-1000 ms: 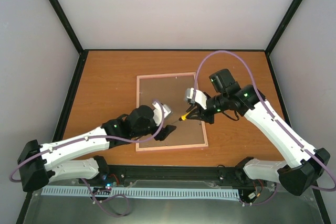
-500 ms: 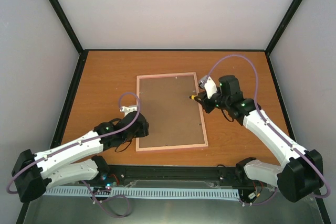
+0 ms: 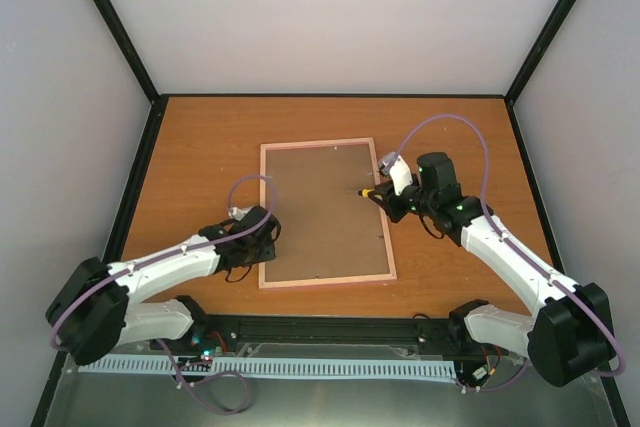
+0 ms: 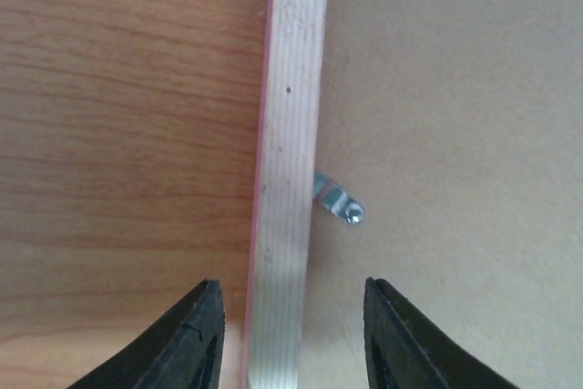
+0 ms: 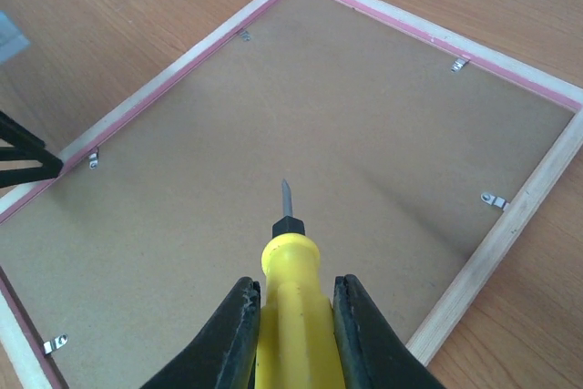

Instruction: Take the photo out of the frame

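Note:
The frame [image 3: 320, 212] lies face down on the table, its brown backing board up inside a thin pink and pale wood border. The photo is hidden under that board. My left gripper [image 3: 262, 237] hangs over the frame's left rail [image 4: 290, 179]; its fingers [image 4: 196, 339] stand either side of the rail with a gap, so it is open. A small metal tab [image 4: 339, 202] sits just beyond them. My right gripper [image 5: 293, 334] is shut on a yellow-handled screwdriver [image 5: 290, 307], held above the board near the frame's right edge [image 3: 380, 197], its tip [image 5: 286, 193] pointing across the board.
More metal tabs sit along the frame's inner edge, such as one on the right rail [image 5: 493, 199] and one at the far end [image 5: 460, 64]. Bare wooden table [image 3: 200, 147] surrounds the frame. White walls and black posts close in the cell.
My left arm swung off the board to the frame's left rail and its jaws narrowed. My right gripper drew the screwdriver back from the board's middle to the right edge.

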